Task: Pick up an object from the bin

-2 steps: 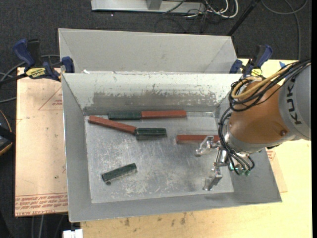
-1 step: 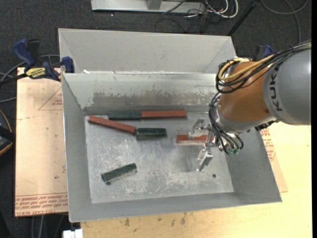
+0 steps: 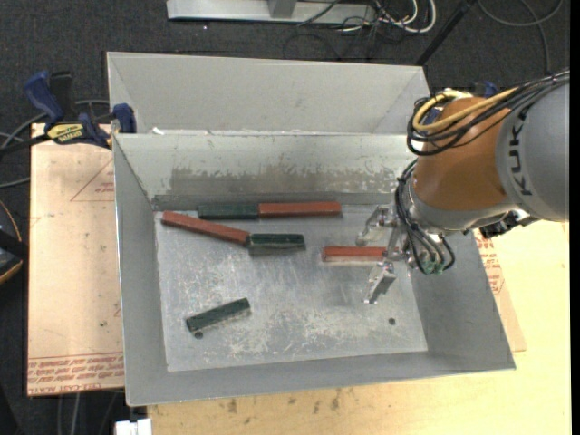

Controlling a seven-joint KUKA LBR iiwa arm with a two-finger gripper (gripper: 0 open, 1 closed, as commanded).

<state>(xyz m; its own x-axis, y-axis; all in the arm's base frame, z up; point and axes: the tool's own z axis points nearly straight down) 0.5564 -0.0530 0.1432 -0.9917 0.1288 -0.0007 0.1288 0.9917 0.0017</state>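
The grey metal bin (image 3: 290, 329) has the claw (image 3: 381, 254) low near its right wall, jaws spread apart astride a short flat red bar (image 3: 349, 254). It should close squarely across the bar's narrow width, I'd say, then lift straight.

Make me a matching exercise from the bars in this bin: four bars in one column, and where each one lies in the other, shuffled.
Bars
1. short red bar
2. lone green bar
3. slanted red bar
4. back red bar

Places
a. lower left of the bin floor
b. along the back wall, end to end with a green bar
c. right end between the open jaws
d. left of centre, sloping down to the right

Pairs: 1-c, 2-a, 3-d, 4-b
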